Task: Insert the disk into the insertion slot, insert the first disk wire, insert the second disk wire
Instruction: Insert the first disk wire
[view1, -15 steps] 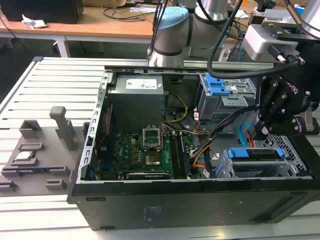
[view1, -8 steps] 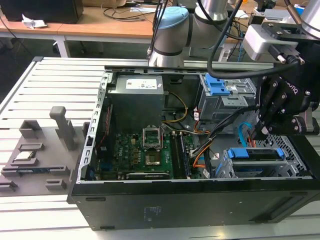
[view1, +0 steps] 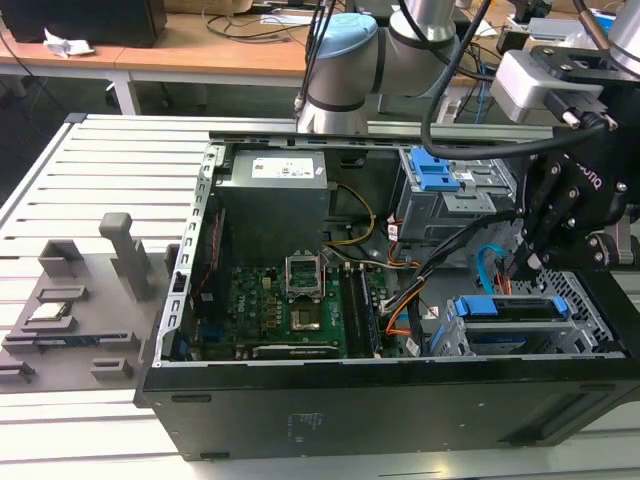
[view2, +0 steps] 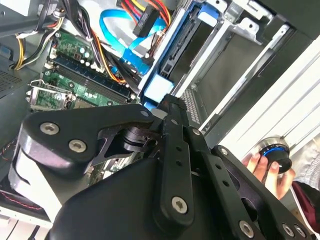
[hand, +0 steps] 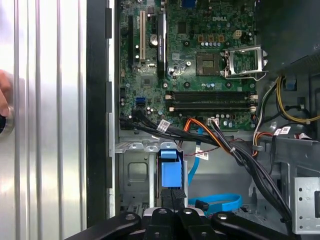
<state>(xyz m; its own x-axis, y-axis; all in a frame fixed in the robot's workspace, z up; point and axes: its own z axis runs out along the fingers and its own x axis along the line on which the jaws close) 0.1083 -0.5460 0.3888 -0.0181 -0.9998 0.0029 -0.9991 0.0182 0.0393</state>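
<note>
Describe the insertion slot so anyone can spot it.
In the computer case, look to the near corner on the exterior view's right. The insertion slot is the low perforated grey cage holding the blue-framed disk; the taller cage behind has a blue latch.

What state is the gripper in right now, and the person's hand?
Gripper: cannot be told; it is by the disk.
Hand: resting at a black knob.

A robotics lab or workshop: an open computer case (view1: 400, 410) sits on a slotted metal table (view1: 100, 160) under a robot arm (view1: 340, 60), with cable-strewn wooden desks (view1: 200, 50) at the far side.
</note>
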